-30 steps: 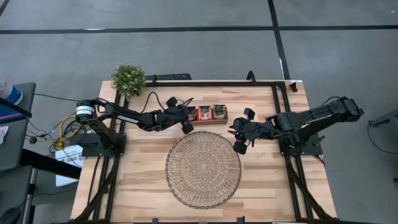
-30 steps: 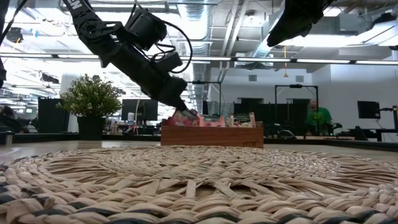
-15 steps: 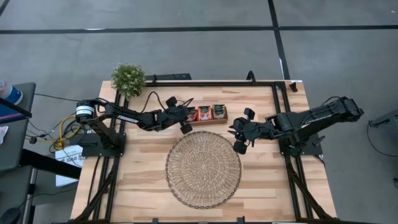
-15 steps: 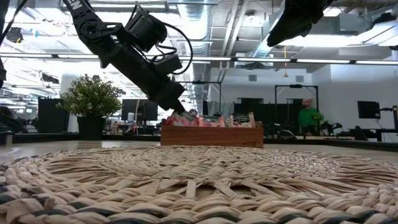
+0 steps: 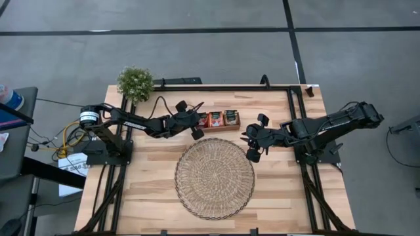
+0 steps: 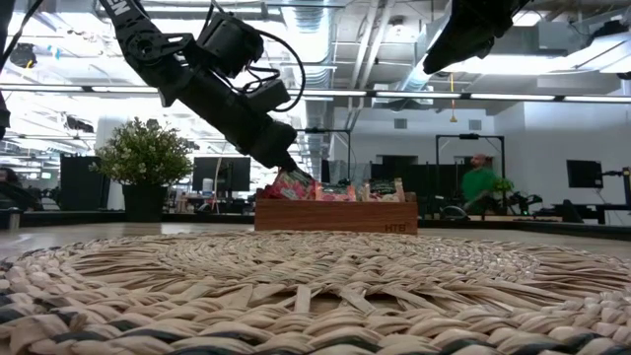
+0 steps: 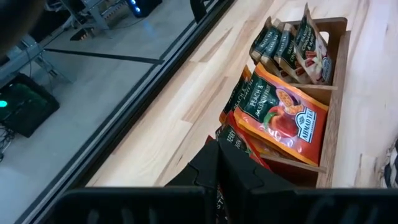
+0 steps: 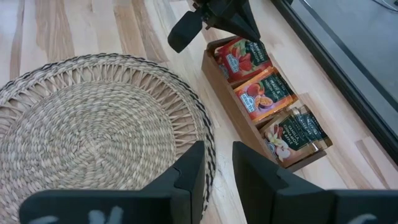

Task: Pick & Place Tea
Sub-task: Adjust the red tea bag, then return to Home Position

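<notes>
Left gripper (image 5: 195,122), upper centre, is pinched shut on a sachet (image 6: 293,182) in the tray (image 5: 222,126); neighbouring sachets may snag and spill. Right gripper (image 5: 252,145) hovers centre-right, fingers slightly apart, empty.

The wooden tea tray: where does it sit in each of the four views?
High view: wooden tea tray just beyond the woven mat, by the left gripper.
Low view: centre, behind the mat.
Left wrist view: right side, sachets standing in it.
Right wrist view: right of centre, beside the mat.
Shared landmark: the woven mat, in all four views.
</notes>
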Controlling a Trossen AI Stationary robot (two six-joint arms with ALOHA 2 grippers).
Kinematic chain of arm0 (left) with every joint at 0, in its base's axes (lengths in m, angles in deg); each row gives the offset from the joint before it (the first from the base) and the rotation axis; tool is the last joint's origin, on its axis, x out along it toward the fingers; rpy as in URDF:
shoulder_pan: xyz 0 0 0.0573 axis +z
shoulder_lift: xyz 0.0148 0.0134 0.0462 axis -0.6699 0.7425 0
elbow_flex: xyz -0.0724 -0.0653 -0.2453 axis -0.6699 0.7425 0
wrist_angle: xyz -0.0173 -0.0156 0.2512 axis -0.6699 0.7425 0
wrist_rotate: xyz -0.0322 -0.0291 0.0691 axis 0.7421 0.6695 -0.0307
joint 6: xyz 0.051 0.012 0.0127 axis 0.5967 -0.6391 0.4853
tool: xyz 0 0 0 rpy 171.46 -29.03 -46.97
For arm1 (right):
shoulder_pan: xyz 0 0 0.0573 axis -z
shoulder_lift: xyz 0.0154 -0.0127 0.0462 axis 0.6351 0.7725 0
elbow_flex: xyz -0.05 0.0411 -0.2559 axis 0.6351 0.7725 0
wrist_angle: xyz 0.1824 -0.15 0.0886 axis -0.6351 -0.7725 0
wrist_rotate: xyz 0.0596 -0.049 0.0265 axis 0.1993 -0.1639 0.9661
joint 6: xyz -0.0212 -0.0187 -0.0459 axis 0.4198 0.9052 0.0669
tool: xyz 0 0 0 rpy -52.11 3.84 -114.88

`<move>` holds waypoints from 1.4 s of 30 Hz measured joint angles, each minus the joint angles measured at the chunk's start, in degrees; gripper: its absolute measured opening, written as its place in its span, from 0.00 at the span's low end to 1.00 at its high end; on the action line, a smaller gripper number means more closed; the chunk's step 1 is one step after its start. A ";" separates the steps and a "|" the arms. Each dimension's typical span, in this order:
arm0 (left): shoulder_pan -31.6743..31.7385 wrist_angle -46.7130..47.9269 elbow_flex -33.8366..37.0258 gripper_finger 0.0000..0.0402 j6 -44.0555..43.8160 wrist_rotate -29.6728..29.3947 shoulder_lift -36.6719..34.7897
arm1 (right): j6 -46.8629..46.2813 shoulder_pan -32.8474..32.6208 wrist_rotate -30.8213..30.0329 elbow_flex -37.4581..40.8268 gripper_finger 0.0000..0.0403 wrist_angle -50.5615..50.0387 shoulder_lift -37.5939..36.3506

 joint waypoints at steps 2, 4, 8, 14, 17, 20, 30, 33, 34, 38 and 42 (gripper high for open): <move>0.00 0.01 0.00 0.00 -0.01 0.00 -0.04 | 0.01 0.00 0.00 0.00 0.19 0.00 0.00; 0.00 0.02 0.00 0.00 -0.19 0.03 -0.04 | 0.01 0.00 0.00 0.00 0.19 0.00 0.00; 0.00 0.25 0.00 0.00 -0.27 0.07 -0.07 | 0.01 0.00 0.00 0.00 0.19 0.00 0.00; 0.00 0.57 0.00 0.00 -0.31 0.11 -0.09 | 0.01 0.00 0.00 0.00 0.19 0.00 0.00; 0.00 1.46 0.00 0.00 -0.36 0.85 -0.11 | 0.01 0.00 0.00 0.00 0.19 0.00 0.00; 0.02 1.80 0.00 0.02 -0.42 2.06 -0.11 | 0.01 0.00 0.00 0.00 0.19 0.00 0.00; 0.02 1.81 0.00 0.21 1.49 2.58 -0.11 | 0.01 0.00 0.01 0.00 0.19 0.00 0.00; 0.02 1.67 0.00 0.27 4.20 0.93 -0.11 | 0.01 0.00 0.04 0.00 0.19 -0.01 0.00; -0.09 1.60 0.00 0.29 5.33 -0.46 -0.18 | 0.01 0.00 0.04 0.00 0.19 0.00 0.00; -0.42 0.90 0.00 0.33 10.13 -7.40 -0.52 | 0.01 0.00 0.04 0.00 0.19 0.00 0.00; -0.40 -0.01 -0.98 0.33 12.99 -10.10 -0.96 | 0.01 0.00 0.04 0.00 0.19 0.00 0.00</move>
